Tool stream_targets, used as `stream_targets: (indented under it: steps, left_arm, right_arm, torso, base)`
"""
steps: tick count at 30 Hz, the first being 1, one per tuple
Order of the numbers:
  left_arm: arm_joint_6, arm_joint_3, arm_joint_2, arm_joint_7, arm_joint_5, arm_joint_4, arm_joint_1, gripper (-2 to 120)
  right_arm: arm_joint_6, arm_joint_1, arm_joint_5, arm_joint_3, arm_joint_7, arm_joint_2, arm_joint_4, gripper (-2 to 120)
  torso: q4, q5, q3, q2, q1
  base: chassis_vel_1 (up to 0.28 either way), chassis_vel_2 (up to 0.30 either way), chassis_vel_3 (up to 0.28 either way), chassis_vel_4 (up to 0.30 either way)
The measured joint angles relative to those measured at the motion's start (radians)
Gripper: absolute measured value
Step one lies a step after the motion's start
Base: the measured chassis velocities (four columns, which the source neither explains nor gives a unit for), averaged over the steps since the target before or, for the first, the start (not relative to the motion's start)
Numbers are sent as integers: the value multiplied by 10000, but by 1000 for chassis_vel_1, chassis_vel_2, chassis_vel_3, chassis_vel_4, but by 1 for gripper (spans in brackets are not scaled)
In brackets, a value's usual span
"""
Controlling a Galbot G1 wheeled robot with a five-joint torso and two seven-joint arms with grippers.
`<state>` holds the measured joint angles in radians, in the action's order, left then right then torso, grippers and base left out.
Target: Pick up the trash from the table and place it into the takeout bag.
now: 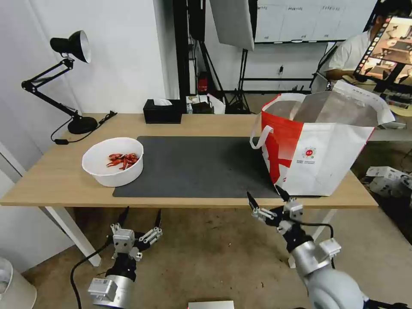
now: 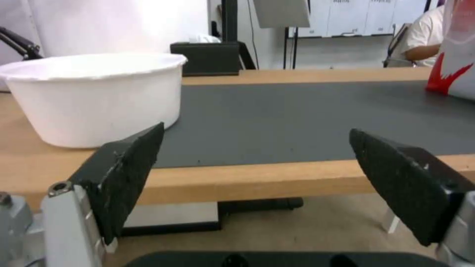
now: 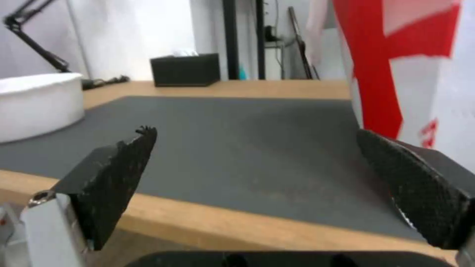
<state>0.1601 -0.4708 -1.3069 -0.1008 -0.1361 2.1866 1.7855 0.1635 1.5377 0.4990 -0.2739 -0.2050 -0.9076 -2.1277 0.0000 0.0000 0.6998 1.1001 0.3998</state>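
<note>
Head view: left gripper (image 1: 140, 214) and right gripper (image 1: 269, 196) hang below the near edge of the table (image 1: 51, 180), fingers spread, empty. Beyond, a white bowl of red shells (image 1: 113, 161) overlaps the dark grey mat's (image 1: 193, 165) left edge; the white and red takeout bag (image 1: 317, 146) stands on its right end, foil lining visible. Wrist views show textured black pads (image 2: 131, 163) and the bowl's smooth wall, contents hidden. A black tissue box (image 1: 162, 110) sits farthest.

White bowl (image 1: 113, 162) of red shells — mat's left edge, takeout bag (image 1: 319, 143) upright — right
</note>
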Motion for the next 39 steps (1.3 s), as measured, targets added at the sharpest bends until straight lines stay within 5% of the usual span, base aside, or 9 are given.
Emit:
stream_targets:
  steps: [30,39]
  left_arm:
    - [29,-3,200,-7,-98,-258,-234,100]
    - [-1180,-965,1329,-856,-2337,211,-1778,100]
  right_arm:
    - [-379,101,-128,246,-241,-411,373,100]
    - [-385,92,-116,251,-242,-405,367,100]
  torso:
    - [1,0,2,-1,1]
    - [0,-1,2,-2,2]
  base:
    - [0,0,0,0]
    - [0,0,0,0]
